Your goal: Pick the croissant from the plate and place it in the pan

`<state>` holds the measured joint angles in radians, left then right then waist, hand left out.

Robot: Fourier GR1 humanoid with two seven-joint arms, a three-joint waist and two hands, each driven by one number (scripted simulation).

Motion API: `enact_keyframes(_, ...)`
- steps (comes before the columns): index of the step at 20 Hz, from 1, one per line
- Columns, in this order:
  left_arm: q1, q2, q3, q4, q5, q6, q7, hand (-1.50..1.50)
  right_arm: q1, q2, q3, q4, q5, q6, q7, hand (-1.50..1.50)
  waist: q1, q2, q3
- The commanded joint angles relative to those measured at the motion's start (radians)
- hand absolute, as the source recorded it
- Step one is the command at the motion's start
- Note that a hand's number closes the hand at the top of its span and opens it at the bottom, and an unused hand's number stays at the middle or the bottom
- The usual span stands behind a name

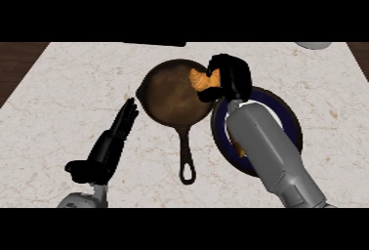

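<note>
- Right hand (229,75) has its fingers curled around the croissant (198,79). You can only see the orange-brown pastry poking out on the hand's left side; the rest is hidden behind the black fingers.
- The croissant sits right over the right-hand rim of the pan (169,97), on the side toward the counter's far edge. Can't tell if it's touching the pan or just held above it.
- The pan is dark brown and sits roughly mid-counter (72,88). Its long handle (187,156) points back toward the near edge, with a hanging hole at the end.
- The plate (288,117) is dark blue and sits just beside the pan on its right. Their rims look like they meet or slightly overlap, hard to say which.
- The grey right forearm (270,151) comes in from the near edge and lies across most of the plate, so only its left and right rims and a bit of the inside show.
- Left hand (108,146) is left of the pan and apart from it. The fingers are straight and pointing toward the far edge, holding nothing.
- At the far edge there's a flat dark thing (155,43), and a pale rounded thing (314,45) near the far right corner. Both are cut off, no idea what they are.
</note>
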<state>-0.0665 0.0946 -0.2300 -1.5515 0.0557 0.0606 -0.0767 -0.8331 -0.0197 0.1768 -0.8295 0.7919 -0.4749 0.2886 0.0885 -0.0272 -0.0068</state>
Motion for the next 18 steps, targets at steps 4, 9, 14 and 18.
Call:
enact_keyframes(4, -0.021, -0.012, -0.015, 0.026, -0.004, -0.013, -0.016, 0.00, -0.104, 0.019, 0.146, 0.027, 0.078, -0.264, 0.473, 1.50, 0.034, 0.022, 0.000)
enact_keyframes(9, -0.038, -0.011, -0.008, 0.017, -0.013, -0.006, -0.019, 0.00, -0.222, 0.020, 0.281, 0.145, 0.281, -0.330, 0.757, 1.50, 0.012, 0.026, 0.001)
enact_keyframes(14, -0.055, -0.025, 0.007, 0.058, -0.008, -0.002, -0.040, 0.00, -0.245, 0.019, 0.366, 0.191, 0.409, -0.433, 0.962, 1.50, -0.011, 0.038, 0.004)
enact_keyframes(18, -0.049, -0.016, 0.002, 0.000, -0.017, 0.007, -0.007, 0.00, -0.287, 0.019, 0.333, 0.275, 0.445, -0.480, 0.985, 1.50, -0.003, 0.042, 0.006)
